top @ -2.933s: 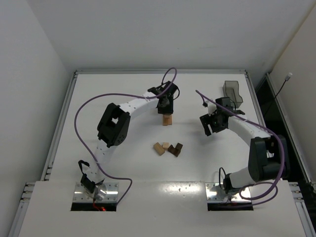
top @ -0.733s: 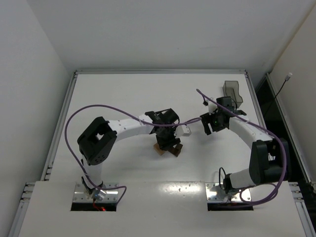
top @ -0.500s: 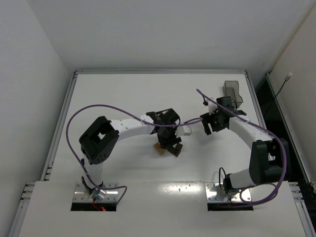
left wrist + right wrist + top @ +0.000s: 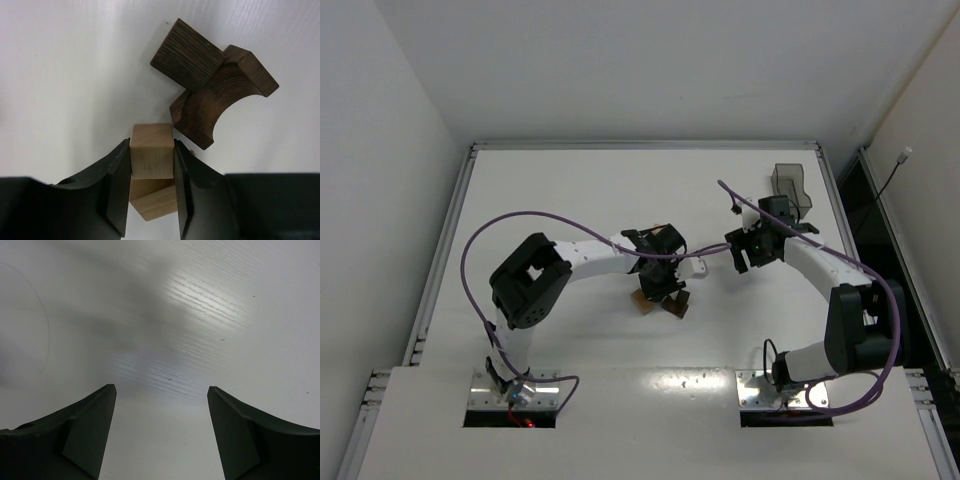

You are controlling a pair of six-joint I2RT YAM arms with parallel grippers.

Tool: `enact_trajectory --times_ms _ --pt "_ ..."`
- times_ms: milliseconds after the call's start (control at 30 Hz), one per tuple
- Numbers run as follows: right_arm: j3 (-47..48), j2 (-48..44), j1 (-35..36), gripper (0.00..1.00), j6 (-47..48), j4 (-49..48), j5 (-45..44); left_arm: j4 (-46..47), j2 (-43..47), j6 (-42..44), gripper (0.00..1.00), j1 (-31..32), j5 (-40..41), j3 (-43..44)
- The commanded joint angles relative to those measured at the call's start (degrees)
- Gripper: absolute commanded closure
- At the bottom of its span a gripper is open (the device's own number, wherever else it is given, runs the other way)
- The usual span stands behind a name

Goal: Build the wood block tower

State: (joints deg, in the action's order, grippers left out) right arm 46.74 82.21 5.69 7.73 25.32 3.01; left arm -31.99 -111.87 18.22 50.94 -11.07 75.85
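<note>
In the left wrist view my left gripper (image 4: 151,146) is shut on a light tan wood block (image 4: 151,152), with both fingers flat against its sides. A second tan block (image 4: 154,202) lies just behind it, between the fingers. Two dark brown blocks touch each other ahead to the right: a plain one (image 4: 187,55) and an arched one (image 4: 220,95). From above, the left gripper (image 4: 660,288) covers most of this cluster; a tan edge (image 4: 641,302) and a dark edge (image 4: 678,306) show. The left arm hides the tower. My right gripper (image 4: 160,392) stands open over bare table, right of centre (image 4: 745,255).
A smoky translucent plastic bin (image 4: 790,186) stands at the back right, behind the right gripper. The purple cables of both arms loop over the table (image 4: 550,180). A raised rim runs round the table's edges.
The left arm came from the tower at the back down to the loose blocks. Its jaws have closed on the tan block in the last half second. The right arm has not moved.
</note>
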Motion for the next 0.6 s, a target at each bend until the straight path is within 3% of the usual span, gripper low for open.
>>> enact_trajectory --times_ms 0,133,267,333,433,567 --pt "0.98 -0.04 -0.33 0.29 -0.52 -1.85 0.16 1.58 0.78 -0.64 1.0 0.3 1.39 -0.36" --pt "0.98 -0.04 -0.33 0.29 -0.52 -1.85 0.16 1.58 3.15 -2.4 1.0 -0.22 2.02 0.17" --pt "0.98 -0.04 -0.33 0.29 -0.52 -1.85 0.69 -1.94 4.47 -10.9 1.0 -1.46 0.7 5.69" --pt "0.98 -0.04 -0.33 0.29 -0.52 -1.85 0.69 -2.63 5.0 -17.31 1.0 -1.46 5.51 9.9" --pt "0.98 -0.04 -0.33 0.29 -0.52 -1.85 0.69 -7.55 1.58 -33.2 1.0 -0.66 22.45 17.28" --pt "1.51 -0.04 -0.33 0.29 -0.52 -1.85 0.69 -16.5 -4.04 -45.17 1.0 -0.66 23.83 25.56"
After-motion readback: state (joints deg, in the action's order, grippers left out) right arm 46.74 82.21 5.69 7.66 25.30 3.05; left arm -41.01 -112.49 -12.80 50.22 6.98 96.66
